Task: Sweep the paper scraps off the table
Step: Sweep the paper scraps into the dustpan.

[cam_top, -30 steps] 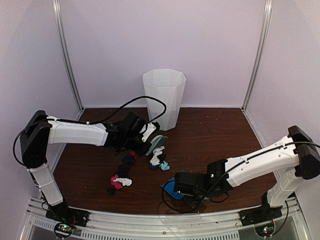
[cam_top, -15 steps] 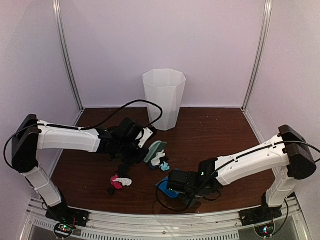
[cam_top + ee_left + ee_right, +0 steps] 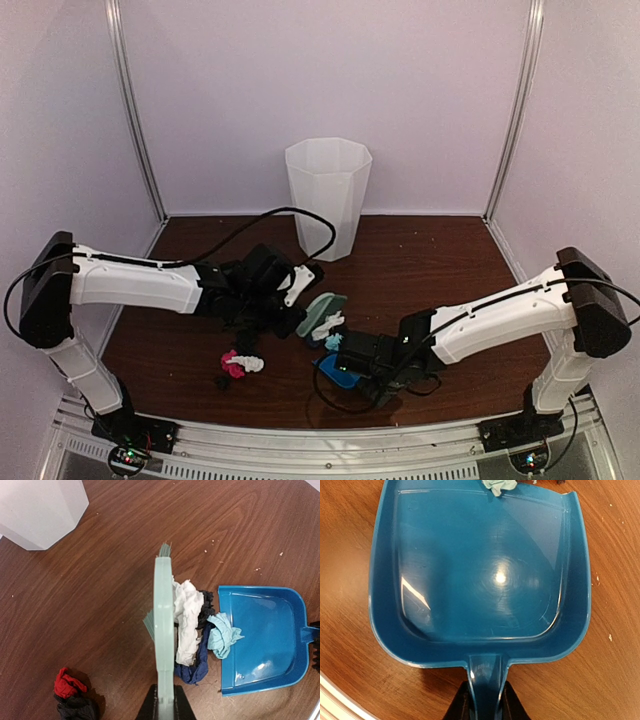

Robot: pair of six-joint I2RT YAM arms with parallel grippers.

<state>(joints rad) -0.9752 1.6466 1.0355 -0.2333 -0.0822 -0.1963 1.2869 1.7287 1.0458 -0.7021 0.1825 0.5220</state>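
– Paper scraps (image 3: 189,630), wrinkled and multicoloured, are bunched at the blue plastic dustpan's (image 3: 265,635) mouth, mid-sweep.
– Mint-green hand brush (image 3: 163,620) is clamped by the left gripper (image 3: 163,707), the dustpan handle by the right gripper (image 3: 482,702); a rightward push is called for.

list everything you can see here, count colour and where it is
table: one, dark reddish-brown wood grain, under everything
waste bin: one, translucent white, far centre of the table
hand brush: one, mint green, on edge just left of the scrap pile
dustpan: one, blue, flat on the table right of the pile, mouth toward the brush
paper scraps: many; white, black, navy and teal bunched between brush and dustpan, one teal piece on the pan's lip
red and black wad: one, left of the brush
pink and white clump: one, nearer the front rail
left end effector: one, black, shut on the hand brush
right end effector: one, black, shut on the dustpan handle
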